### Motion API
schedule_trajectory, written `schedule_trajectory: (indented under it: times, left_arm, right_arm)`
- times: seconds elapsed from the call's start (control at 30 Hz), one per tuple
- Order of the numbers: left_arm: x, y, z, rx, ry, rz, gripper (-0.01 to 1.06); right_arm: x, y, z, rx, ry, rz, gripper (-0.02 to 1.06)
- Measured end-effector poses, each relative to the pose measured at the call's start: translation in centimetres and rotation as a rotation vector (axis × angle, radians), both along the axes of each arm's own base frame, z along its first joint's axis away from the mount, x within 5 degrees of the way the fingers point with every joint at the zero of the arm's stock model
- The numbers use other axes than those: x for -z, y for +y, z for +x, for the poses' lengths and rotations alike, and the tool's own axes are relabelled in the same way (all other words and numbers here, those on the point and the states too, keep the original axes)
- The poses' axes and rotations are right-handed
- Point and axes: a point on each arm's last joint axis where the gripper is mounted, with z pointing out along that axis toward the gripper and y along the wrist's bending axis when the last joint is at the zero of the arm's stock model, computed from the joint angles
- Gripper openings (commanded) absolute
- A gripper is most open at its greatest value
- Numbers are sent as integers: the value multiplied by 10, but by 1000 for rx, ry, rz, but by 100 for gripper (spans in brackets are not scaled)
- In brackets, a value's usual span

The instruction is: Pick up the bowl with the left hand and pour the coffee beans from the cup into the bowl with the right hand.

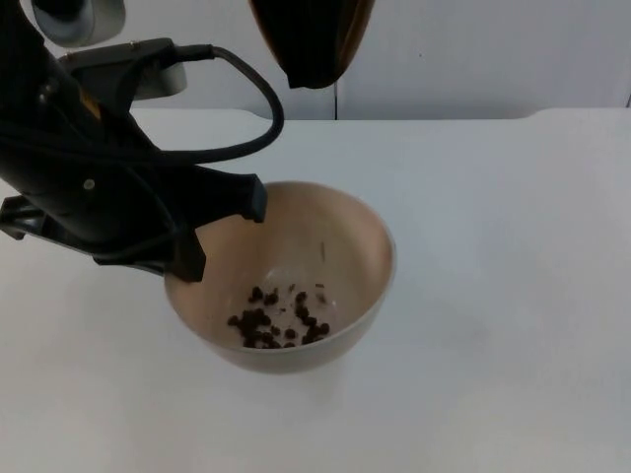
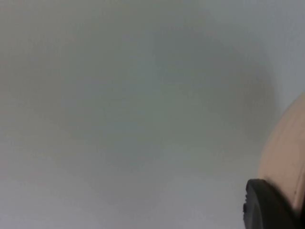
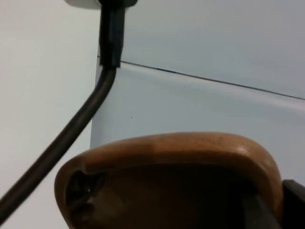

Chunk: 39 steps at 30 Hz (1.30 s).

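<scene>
Bowl (image 1: 296,266), stiff and light, is sitting low over the desk (image 1: 493,296), beans (image 1: 279,320) inside; your left claw (image 1: 222,232) is pinching its rim. Right claw: cannot tell; wooden cup (image 1: 311,39) is hanging above.

We are seeing pale beige bowl (image 1: 340,236), plain, no pattern; same peach-beige wall is showing in left wrist view (image 2: 290,157). We are noting dark brown, near-black coffee beans (image 1: 278,320) speckling bowl's lighter bottom. We are looking at brown wooden cup (image 1: 311,39), glossy; in right wrist view (image 3: 190,152) rim is glowing warm orange-brown, inside darker brown. Left gripper (image 1: 222,232) is showing black. We are seeing white table (image 1: 513,296), grey partition wall (image 1: 473,49).
</scene>
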Motion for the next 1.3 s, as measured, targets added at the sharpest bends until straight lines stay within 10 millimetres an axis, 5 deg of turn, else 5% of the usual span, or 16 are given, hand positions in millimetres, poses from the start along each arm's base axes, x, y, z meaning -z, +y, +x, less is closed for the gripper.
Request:
schedule_trajectory:
  times: [0.53,0.93,1.3]
  left_arm:
    - [0,0,0,0,-2,-1,0]
    - [0,0,0,0,-2,-1,0]
    - [0,0,0,-1,-4,-1,0]
  right_arm:
    - [3,-2,2,13,30,9,0]
    - [-16,-32,48,251,343,409,0]
    - [-18,-55,77,350,603,590,0]
